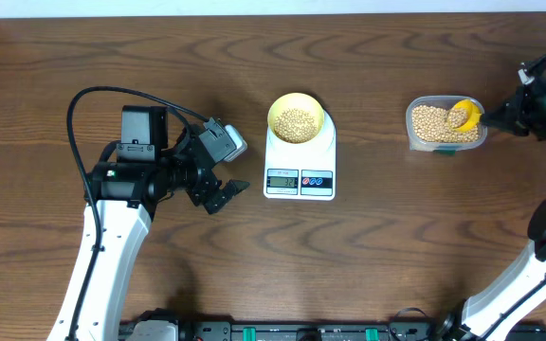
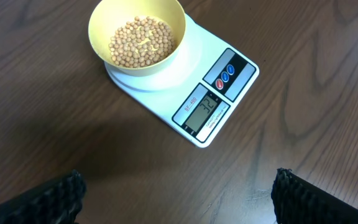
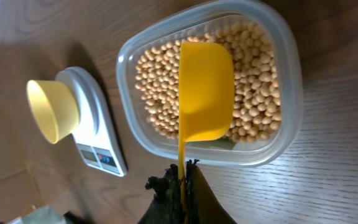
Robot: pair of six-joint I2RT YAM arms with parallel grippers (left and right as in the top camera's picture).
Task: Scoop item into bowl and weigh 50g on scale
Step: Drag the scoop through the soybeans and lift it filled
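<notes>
Right wrist: my right gripper (image 3: 182,183) clamps the yellow plastic scoop (image 3: 205,87) by its stiff handle; small loose tan beans (image 3: 260,93) probably spill easily; left gripper (image 1: 222,194) gapes.

The table (image 1: 396,246) is dark wood-grain with a faint sheen. The scale (image 2: 190,46) is smooth white plastic, slightly glossy (display panel too). The bowl (image 2: 102,28) and scoop (image 3: 205,87) look like matt yellow plastic; the tub (image 3: 291,81) clear, glossy plastic. The beans (image 2: 140,42) are smooth, matt tan. The left gripper (image 2: 178,199) has rough black pads (image 2: 51,200).
</notes>
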